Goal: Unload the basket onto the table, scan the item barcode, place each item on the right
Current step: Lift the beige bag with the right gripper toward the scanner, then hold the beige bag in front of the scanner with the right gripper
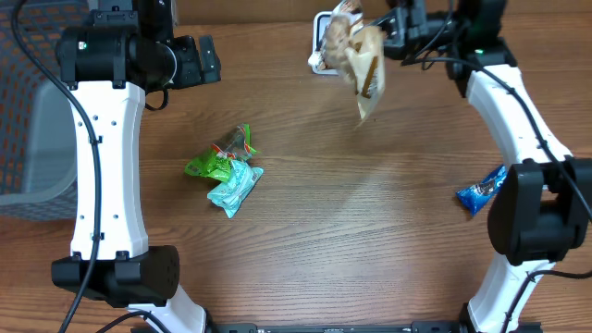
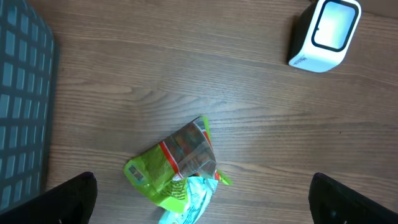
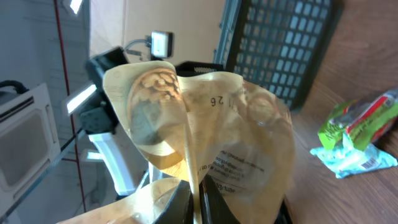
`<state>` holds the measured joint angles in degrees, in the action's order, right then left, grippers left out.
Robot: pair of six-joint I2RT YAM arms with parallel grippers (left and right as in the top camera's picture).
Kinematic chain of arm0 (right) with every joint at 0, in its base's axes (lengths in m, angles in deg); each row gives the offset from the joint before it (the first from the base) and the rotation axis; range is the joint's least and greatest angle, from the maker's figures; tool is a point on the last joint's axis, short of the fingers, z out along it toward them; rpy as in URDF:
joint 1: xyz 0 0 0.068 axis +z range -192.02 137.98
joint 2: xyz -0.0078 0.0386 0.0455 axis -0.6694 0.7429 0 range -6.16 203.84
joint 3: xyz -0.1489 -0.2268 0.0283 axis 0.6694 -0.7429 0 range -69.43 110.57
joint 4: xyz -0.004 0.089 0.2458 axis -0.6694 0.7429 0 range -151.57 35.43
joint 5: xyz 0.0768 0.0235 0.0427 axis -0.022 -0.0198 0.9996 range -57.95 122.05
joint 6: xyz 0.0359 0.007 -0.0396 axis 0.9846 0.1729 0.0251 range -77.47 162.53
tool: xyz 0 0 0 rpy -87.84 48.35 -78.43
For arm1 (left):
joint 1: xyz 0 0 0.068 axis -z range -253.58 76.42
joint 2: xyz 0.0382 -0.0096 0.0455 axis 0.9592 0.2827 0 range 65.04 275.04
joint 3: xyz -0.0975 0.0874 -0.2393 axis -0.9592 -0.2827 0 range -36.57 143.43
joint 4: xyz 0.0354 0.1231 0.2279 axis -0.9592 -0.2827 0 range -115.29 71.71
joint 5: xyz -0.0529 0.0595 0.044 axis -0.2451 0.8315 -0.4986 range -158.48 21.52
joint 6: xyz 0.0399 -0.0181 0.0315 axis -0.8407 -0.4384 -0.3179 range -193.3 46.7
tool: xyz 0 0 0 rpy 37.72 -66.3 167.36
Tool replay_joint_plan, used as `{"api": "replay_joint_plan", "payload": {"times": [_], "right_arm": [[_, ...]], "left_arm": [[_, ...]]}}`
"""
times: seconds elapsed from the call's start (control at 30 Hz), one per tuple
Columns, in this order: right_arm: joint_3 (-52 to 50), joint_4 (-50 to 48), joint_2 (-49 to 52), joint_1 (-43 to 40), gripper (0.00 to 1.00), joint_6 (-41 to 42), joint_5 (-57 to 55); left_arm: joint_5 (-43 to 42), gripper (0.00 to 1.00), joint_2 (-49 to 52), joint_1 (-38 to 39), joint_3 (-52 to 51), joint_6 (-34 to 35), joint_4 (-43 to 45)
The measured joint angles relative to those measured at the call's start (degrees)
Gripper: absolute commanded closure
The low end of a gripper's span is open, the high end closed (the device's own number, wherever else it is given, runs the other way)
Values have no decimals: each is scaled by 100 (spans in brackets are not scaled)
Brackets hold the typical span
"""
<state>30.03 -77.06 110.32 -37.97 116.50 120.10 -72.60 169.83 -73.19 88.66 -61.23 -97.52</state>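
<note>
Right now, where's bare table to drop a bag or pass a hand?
Widest bare wood: centre-right, between the teal packet and the blue packet. Also the whole front strip, nearer than both. Crowded: back centre, where the tan bag hangs by the scanner, and the left edge by the basket.

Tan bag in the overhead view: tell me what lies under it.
A white scanner peeks out at the left edge of the tan bag; the bag covers the rest of it.

Green packet (image 2: 171, 168) overlaps teal packet (image 2: 189, 204) on wood table (image 2: 186, 81). White scanner (image 2: 324, 34) upper right, well apart. Dark mesh basket (image 2: 22, 106) at left edge.
</note>
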Motion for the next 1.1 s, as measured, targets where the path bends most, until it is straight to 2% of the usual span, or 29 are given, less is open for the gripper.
{"api": "replay_joint_plan", "payload": {"times": [0.27,0.63,0.93,1.1], "right_arm": [[2,-1679,-350,-210,96,1585,-2],[2,-3595,-457,-210,96,3091,-101],[2,-3676,-490,-210,96,3397,-101],[2,-3729,-490,-210,96,2780,-105]], "left_arm": [[0,0,0,0,0,0,-2],[0,0,0,0,0,0,-4],[0,0,0,0,0,0,-4],[0,0,0,0,0,0,-4]]}}
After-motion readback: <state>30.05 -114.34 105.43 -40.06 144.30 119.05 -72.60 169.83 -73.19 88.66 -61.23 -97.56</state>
